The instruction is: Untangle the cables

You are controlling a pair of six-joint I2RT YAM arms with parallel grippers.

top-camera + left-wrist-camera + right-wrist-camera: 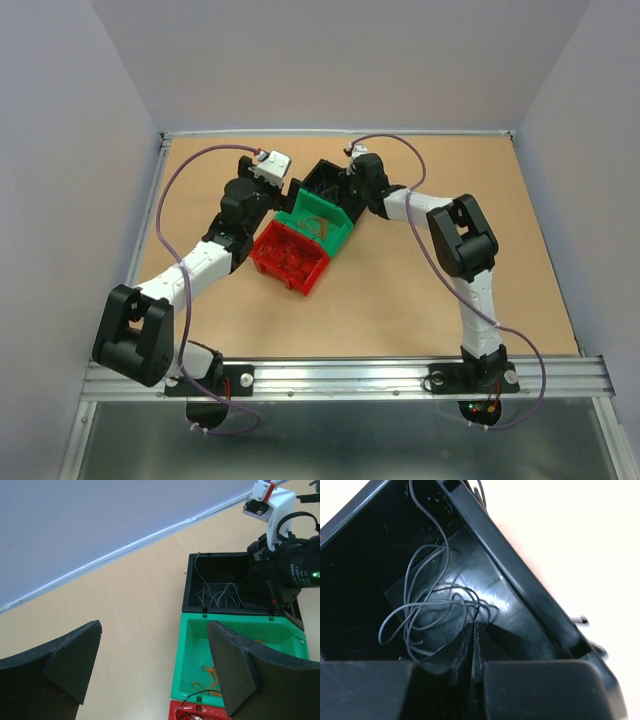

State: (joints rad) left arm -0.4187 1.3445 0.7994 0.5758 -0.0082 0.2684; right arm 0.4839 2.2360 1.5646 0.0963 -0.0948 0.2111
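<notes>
Overhead, the right gripper sits sunk in the black bin, fingertips hidden under its wrist. The red bin is chopped off at the left wrist view's bottom edge.

Left tool spread wide, right tool pinched (thin slit)

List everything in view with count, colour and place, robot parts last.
table: one, tan, under everything.
rail: one, silver, table's near edge.
black bin: one, black, farthest in the row.
green bin: one, green, middle of the row.
red bin: one, red, nearest.
grey wire: count unclear, grey, looped in the black bin.
orange wire: one tangle, orange, in the green bin.
dark wire: at least one, dark, arching from the red bin.
purple cables: two, purple, one along each arm.
left arm, right arm: two, black-and-white, bolted at the rail.
left gripper: one, black, open, beside the black bin.
right gripper: one, black, jaws together, inside the black bin.
</notes>
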